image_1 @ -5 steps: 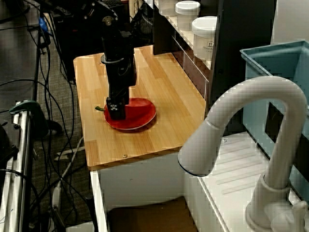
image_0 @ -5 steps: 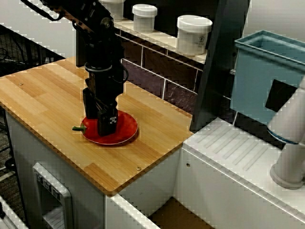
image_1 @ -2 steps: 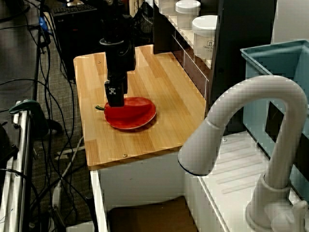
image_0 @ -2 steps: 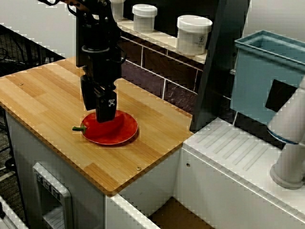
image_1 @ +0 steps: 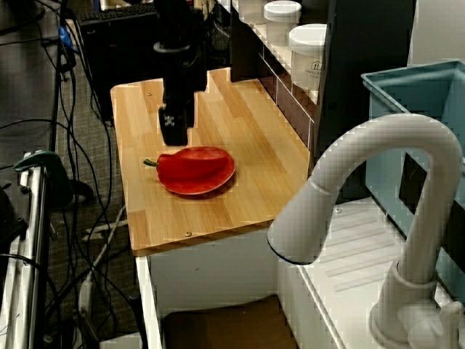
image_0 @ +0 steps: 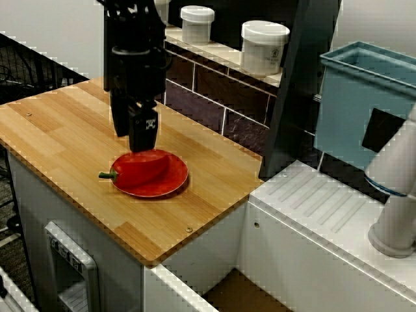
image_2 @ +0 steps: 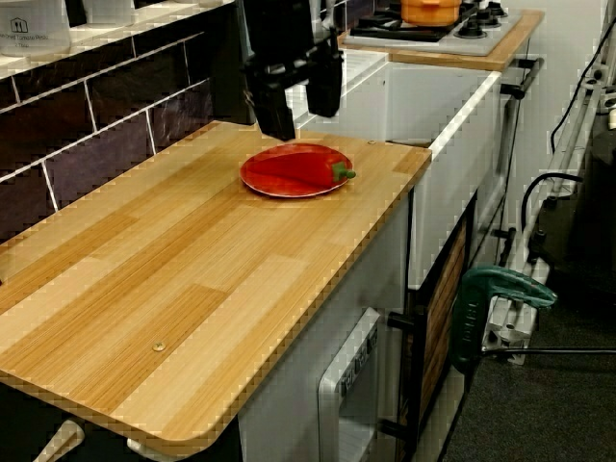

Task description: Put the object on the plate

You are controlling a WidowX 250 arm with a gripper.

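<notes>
The object, a glossy red pepper (image_0: 140, 168) with a green stem, lies on the red plate (image_0: 174, 184) on the wooden counter, its stem sticking out past the plate's left rim. My gripper (image_0: 133, 136) hangs straight above it, open, with nothing between its fingers and a clear gap down to the pepper. In the view over the faucet the gripper (image_1: 173, 135) is above the back left of the plate (image_1: 219, 179) and the pepper (image_1: 185, 166). The view along the counter shows the gripper (image_2: 301, 111) with both fingers spread apart above the pepper (image_2: 303, 170) and plate (image_2: 262, 183).
White lidded jars (image_0: 263, 47) stand on a ledge above the dark tiled wall behind the plate. A dark post (image_0: 299, 84) borders the counter's right end, with a teal bin (image_0: 370, 104) and a white faucet (image_1: 363, 189) beyond. A stove with an orange pot (image_2: 433, 10) lies farther off.
The gripper has risen straight up from the plate over the last second. The pepper stayed lying on the plate and now shows fully.
</notes>
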